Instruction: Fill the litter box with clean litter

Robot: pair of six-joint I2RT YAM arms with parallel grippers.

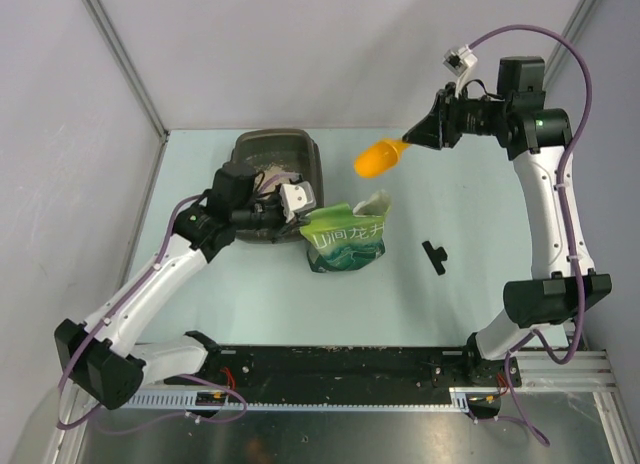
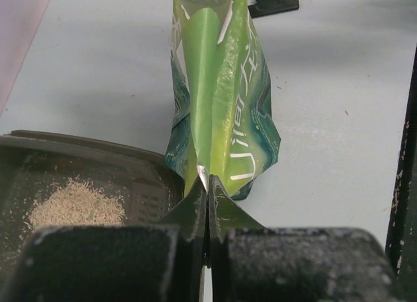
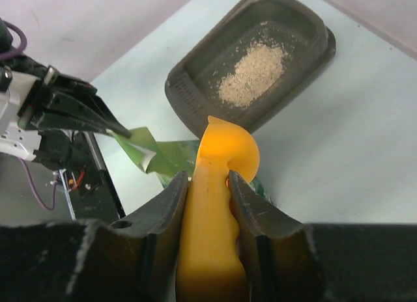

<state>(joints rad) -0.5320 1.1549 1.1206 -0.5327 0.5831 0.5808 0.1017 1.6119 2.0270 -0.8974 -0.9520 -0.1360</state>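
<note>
**Litter box** (image 3: 192, 87): sits at the far left of the table (image 1: 480, 214). It holds one small heap of clean litter (image 3: 253, 72); most of the floor is bare, so filling looks barely begun.

**Green pouch** (image 2: 221, 100): upright, just beside the box.

**Left gripper** (image 2: 207, 198): pinched tight on the pouch's top flap, probably to steady the bag and hold its mouth open.

**Right gripper** (image 3: 208, 181): clamped on the handle of the orange scoop (image 3: 225, 146), raised in the air right of the box. Whether the bowl is loaded cannot be told.

**Black clip** (image 1: 435, 256): loose on the table, well apart.
</note>
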